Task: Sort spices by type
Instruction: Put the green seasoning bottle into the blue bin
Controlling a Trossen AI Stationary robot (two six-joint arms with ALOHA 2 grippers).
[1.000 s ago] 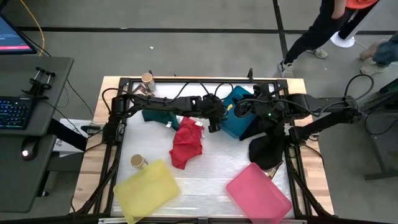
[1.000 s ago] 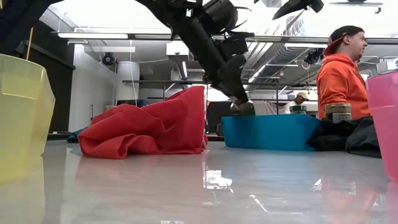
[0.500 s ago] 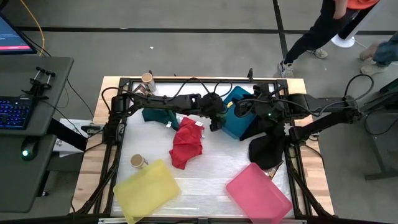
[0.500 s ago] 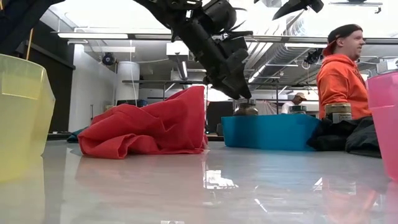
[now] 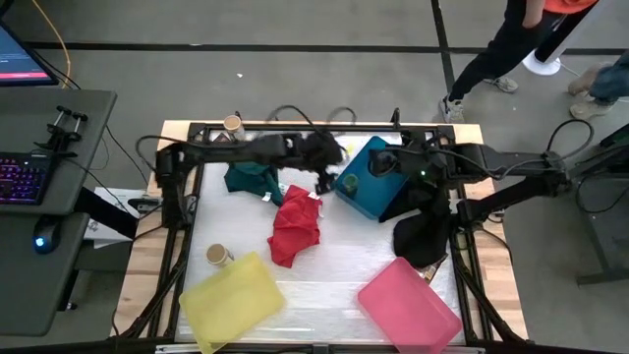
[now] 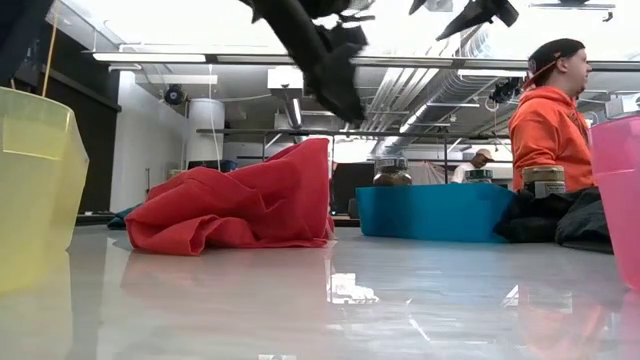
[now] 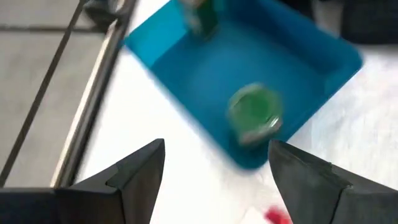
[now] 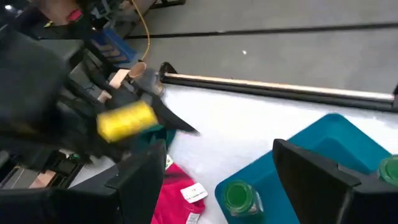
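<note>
Left tool (image 7: 214, 165) (fingers spread) above green-lidded jar (image 7: 254, 112).

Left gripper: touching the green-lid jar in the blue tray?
Apart. In the left wrist view, the open left gripper sits clear of the green-lid jar standing in the blue tray.

You get bright ceiling lights washing out the low view — glare on the table (image 6: 340, 290), motion blur on the left arm (image 5: 285, 149).

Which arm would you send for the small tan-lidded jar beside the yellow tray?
Left, probably. The tan-lidded jar sits on the table's left half, the left arm's side, and the left gripper is open and empty. The right gripper hangs over the blue tray, farther from the jar.
</note>
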